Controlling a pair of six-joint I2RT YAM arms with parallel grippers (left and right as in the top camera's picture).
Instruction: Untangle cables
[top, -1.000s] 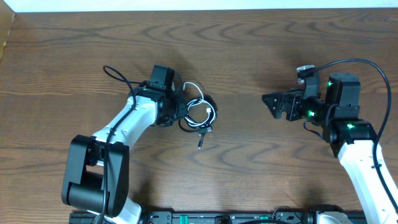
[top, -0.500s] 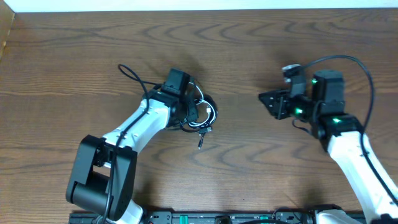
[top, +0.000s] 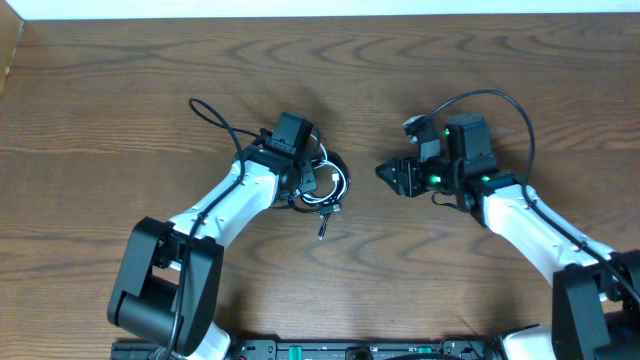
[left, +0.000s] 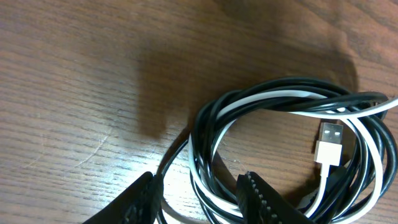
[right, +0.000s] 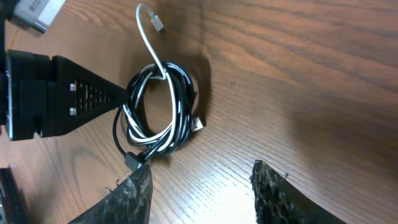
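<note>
Swinging in from the right over the last second, the right claw (top: 388, 174) now sits just beside the coil. The left claw (left: 198, 179) has edged a little further onto it.

Closest to the left wrist camera, the left claw's two fingers (left: 134, 202) stand partly apart, straddling the near edge of the coil. Strands run between them with a gap on the right-hand side, so nothing is pinched. Just past the fingers, the black cable (left: 200, 137) and the white cable (left: 273, 97) lie wound together in one round bundle, flat on the table (top: 120, 80) near its middle. Further on, the white cable's flat metal plug (left: 331, 132) rests inside the loop.

From the right wrist, the right claw's fingers (right: 283, 193) are partly open over bare wood, holding nothing. Beyond them lies the same bundle, with a black plug (right: 132, 160) trailing from its near edge. The left claw's finger reaches its side, and one white end arches up and away past it.
</note>
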